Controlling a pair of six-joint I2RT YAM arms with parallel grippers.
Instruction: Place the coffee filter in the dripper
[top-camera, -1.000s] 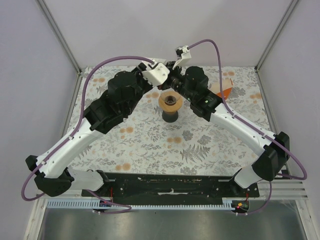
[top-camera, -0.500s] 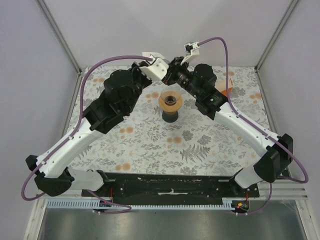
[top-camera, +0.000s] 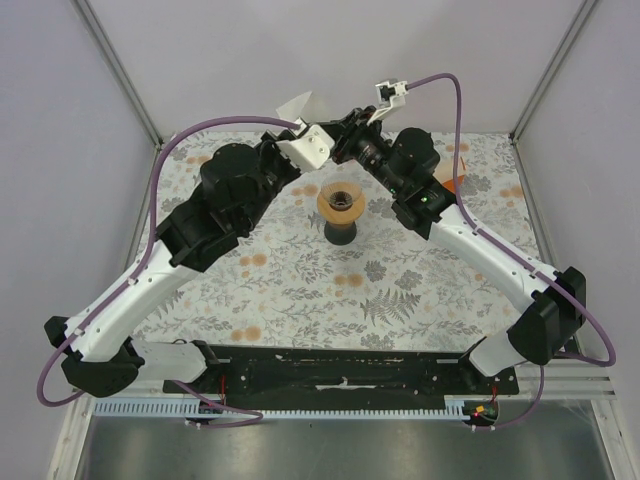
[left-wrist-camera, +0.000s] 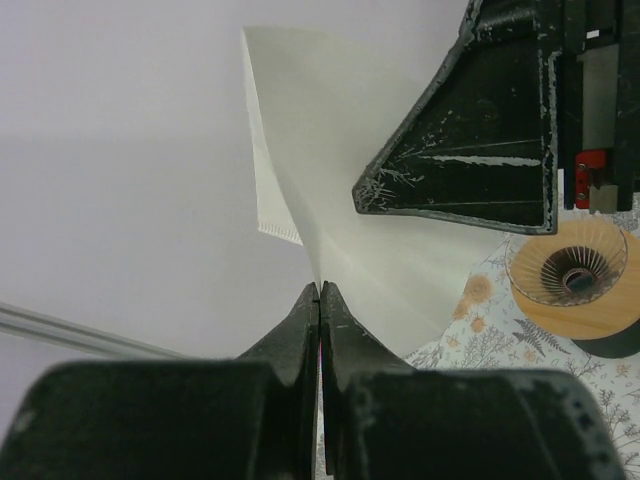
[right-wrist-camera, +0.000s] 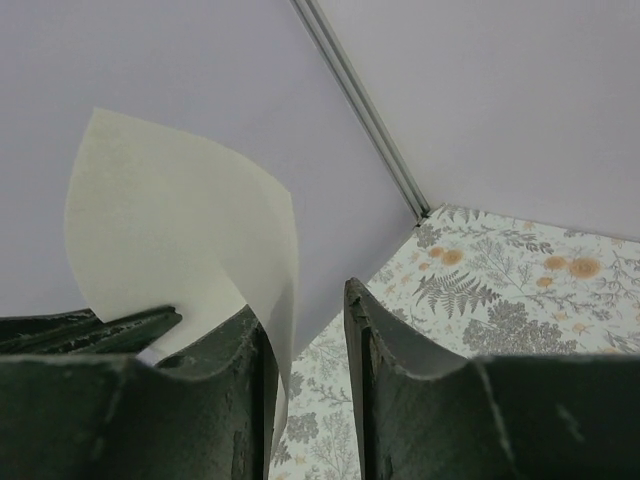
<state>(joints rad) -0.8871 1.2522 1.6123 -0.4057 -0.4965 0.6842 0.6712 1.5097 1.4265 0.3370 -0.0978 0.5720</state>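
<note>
– Above the far end of the worktop (top-camera: 300, 285), left of centre, what is that white sheet?

– The coffee filter (left-wrist-camera: 330, 150). The left end effector (left-wrist-camera: 319, 292) has its jaws pressed together on the filter's lower edge. The paper fans upward from the pinch, held in the air in front of the back wall.

– So is any of the task finished?

– I'd say the pick-up is done and the placing is not. The dripper (top-camera: 341, 203) sits on a dark base (top-camera: 341, 234) in the middle of the worktop, below the filter and nearer the arms. Nothing white lies in it (its ribbed funnel and dark centre hole show bare in the left wrist view).

– How far is the filter from it?

– Well apart: it is raised above the dripper and set back. In the left wrist view the dripper shows low at the right, past the paper.

– And the right end effector (right-wrist-camera: 307, 340)?

– It meets the left one from the right, at the filter. Its jaws stand parted, with a clear gap between them. The filter's curled edge hangs down into that gap, just beside one finger (right-wrist-camera: 230, 400). I cannot tell whether it touches, but it isn't clamped.

– What's left, then?

– By my judgement: open the cone, bring it down over the dripper's rim and seat it point-down.
</note>
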